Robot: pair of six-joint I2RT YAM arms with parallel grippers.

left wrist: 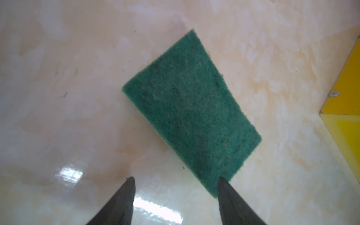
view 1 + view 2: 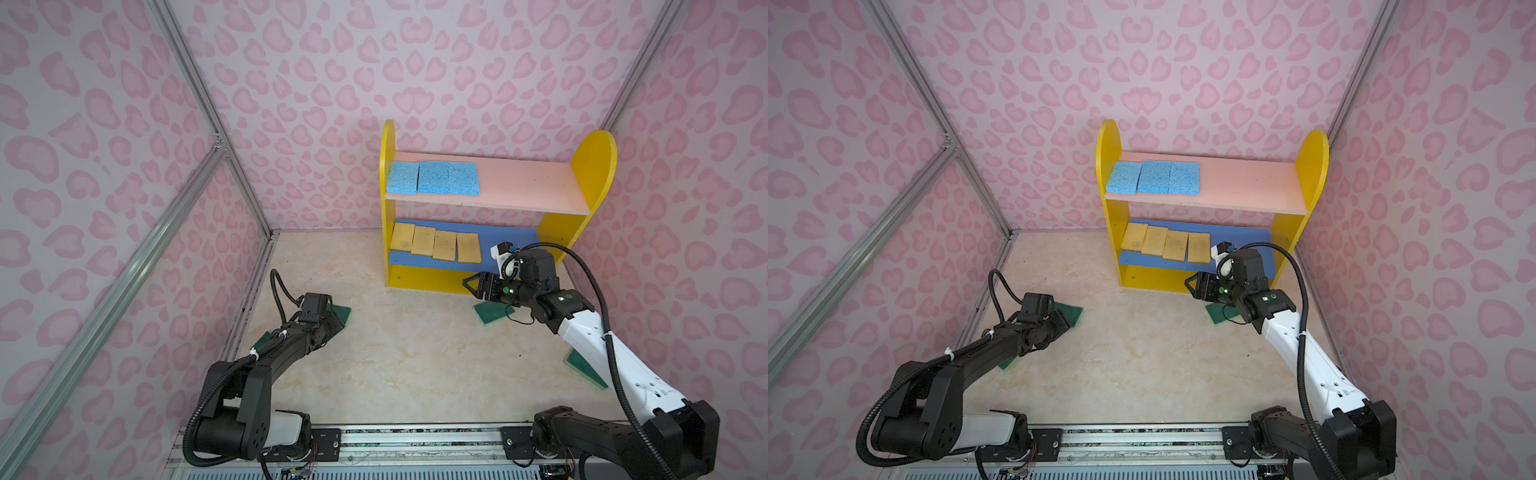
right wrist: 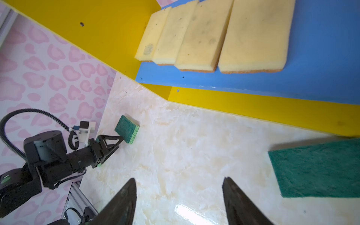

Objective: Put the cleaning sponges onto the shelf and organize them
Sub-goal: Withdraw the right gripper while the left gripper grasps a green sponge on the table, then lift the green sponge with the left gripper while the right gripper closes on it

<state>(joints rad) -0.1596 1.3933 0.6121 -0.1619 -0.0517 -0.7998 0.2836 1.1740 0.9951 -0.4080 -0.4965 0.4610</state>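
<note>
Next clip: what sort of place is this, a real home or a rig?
Probably a staged robot test cell, not a home: pink patterned wall panels on aluminium framing, the left arm and right arm mounted on a metal rail, and a small toy-like shelf.

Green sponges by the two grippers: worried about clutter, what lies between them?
Only bare floor, shown in both top views, between the left green sponge and the right green sponge.

The left arm (image 2: pixel 266 361) stretches low and forward, its wrist bent so the left end effector (image 1: pixel 176 179) points down with jaws apart, while the right arm (image 2: pixel 590 336) reaches forward, the right end effector (image 3: pixel 179 179) turned leftward, jaws spread.
</note>
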